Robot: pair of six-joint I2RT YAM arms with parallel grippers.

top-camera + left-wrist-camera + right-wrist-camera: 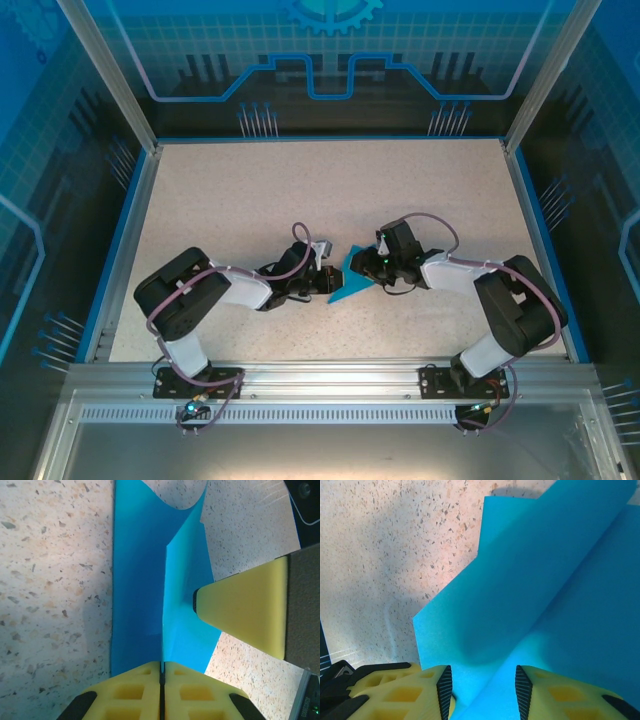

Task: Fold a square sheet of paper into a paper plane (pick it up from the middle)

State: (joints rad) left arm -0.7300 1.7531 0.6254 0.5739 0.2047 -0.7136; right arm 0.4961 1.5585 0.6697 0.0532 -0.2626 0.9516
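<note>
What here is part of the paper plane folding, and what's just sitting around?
In the job: teal paper, partly folded; left claw, shut on its crease; right claw, open over the paper.
Just there: speckled table; metal rail at the near edge.

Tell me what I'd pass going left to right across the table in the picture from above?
left arm → left tool → folded teal-blue paper → right tool → right arm
</note>
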